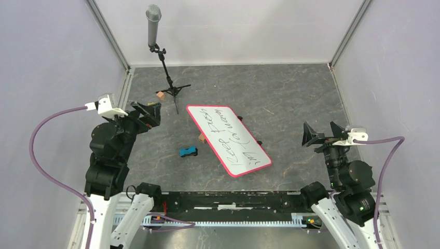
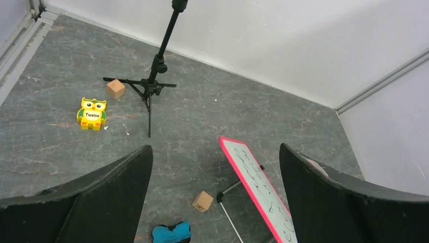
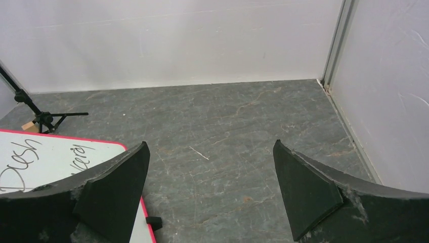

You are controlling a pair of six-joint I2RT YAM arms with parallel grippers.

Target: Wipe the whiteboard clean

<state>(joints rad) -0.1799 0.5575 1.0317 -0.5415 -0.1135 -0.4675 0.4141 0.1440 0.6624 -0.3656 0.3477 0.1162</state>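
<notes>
The whiteboard (image 1: 229, 139) lies tilted on a small wire stand in the middle of the table, white with a pink-red rim and black handwriting. It also shows in the left wrist view (image 2: 263, 190) and the right wrist view (image 3: 45, 157). A small blue eraser (image 1: 188, 151) lies on the table just left of the board; it shows in the left wrist view (image 2: 171, 233) too. My left gripper (image 1: 146, 112) is open and empty, raised at the far left. My right gripper (image 1: 322, 134) is open and empty, raised to the right of the board.
A microphone on a black tripod stand (image 1: 168, 83) stands at the back left. A wooden cube (image 1: 161, 95) lies by its legs, another cube (image 1: 201, 137) by the board's left edge. A yellow owl toy (image 2: 92, 113) lies at the far left. White walls enclose the table.
</notes>
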